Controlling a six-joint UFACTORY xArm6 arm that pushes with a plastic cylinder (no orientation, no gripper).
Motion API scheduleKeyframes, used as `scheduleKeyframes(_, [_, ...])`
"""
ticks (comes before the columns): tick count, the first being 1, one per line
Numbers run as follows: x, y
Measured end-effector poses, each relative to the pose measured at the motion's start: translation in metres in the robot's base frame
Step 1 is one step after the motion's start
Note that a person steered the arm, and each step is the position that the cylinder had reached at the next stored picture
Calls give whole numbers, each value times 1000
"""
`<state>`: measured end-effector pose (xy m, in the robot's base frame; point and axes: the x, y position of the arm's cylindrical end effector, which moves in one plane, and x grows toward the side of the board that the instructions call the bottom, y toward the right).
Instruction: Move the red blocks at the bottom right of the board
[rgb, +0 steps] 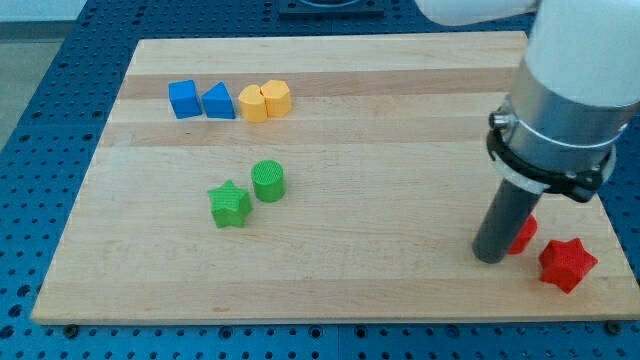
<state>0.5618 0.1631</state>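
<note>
A red star block (567, 264) lies near the board's bottom right corner. A second red block (523, 235), its shape partly hidden by the rod, sits just up and left of the star. My tip (489, 257) rests on the board, touching the left side of that hidden red block. The red star is a short way to the right of my tip, apart from it.
A blue cube (183, 99), a blue triangle (218, 102), and two yellow blocks (254, 103) (277, 97) line up at the view's top left. A green cylinder (268, 181) and a green star (230, 205) sit left of centre. The wooden board (380, 150) edge runs close to the red star.
</note>
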Motion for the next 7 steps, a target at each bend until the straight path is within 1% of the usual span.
scheduleKeyframes(2, [7,13])
scheduleKeyframes(3, [13,7])
scheduleKeyframes(4, [25,-23])
scheduleKeyframes(5, [6,-47])
scheduleKeyframes(6, [-25,-31])
scheduleKeyframes(7, [-26,-27])
